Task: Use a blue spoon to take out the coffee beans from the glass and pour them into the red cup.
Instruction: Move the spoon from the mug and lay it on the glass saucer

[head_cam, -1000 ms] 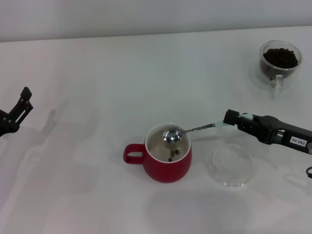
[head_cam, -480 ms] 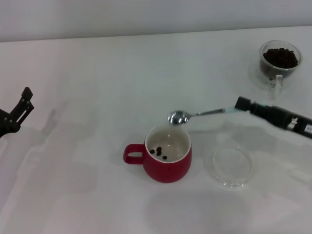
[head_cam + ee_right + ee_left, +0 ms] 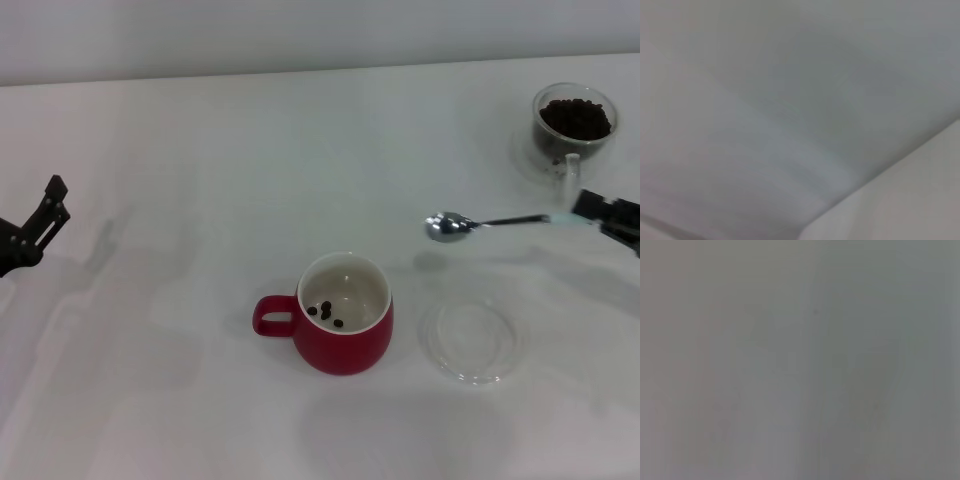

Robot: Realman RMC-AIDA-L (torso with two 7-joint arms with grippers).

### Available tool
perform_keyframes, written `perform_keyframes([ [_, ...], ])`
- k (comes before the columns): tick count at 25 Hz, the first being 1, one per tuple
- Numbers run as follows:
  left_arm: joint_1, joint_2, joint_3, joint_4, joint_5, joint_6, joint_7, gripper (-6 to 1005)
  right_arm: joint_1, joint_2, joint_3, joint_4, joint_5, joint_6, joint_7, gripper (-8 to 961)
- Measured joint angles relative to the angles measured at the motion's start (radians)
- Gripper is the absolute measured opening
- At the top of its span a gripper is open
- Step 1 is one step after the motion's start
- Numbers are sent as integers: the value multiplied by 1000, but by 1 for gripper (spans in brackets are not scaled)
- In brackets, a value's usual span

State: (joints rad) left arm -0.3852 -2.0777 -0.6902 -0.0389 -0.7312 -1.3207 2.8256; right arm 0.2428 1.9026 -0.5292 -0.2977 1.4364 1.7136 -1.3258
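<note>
Right claw (image 3: 590,209) grasping one blue spoon (image 3: 490,222); three coffee beans (image 3: 327,315) in one red cup (image 3: 345,318).

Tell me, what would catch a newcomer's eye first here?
Probably the glossy red cup at the table's middle, with a few coffee beans inside. Next, the blue spoon held in the air to its right by the right gripper, and the glass of beans at the far right.

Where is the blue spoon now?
In the head view the blue spoon is held above the table by the right gripper, between the red cup and the glass.
</note>
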Motion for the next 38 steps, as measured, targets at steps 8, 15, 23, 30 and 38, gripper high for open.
perform_keyframes([
  [8, -11, 3, 0, 3, -1, 11, 0, 876, -63, -46, -17, -48, -30, 4, -68, 151],
  [15, -23, 1, 0, -1, -2, 34, 0, 877, -62, -30, -34, -72, -115, 1, -147, 151],
  [23, -33, 2, -1, -1, -14, 48, 0, 877, -63, -5, -31, -146, -175, -50, -167, 151],
  [30, -37, 2, -2, 0, -16, 46, 0, 877, -67, -6, -38, -155, -183, -107, -218, 151],
  [38, -36, 0, -2, 2, -29, 48, 0, 876, -40, 1, -44, -157, -230, -111, -225, 151],
])
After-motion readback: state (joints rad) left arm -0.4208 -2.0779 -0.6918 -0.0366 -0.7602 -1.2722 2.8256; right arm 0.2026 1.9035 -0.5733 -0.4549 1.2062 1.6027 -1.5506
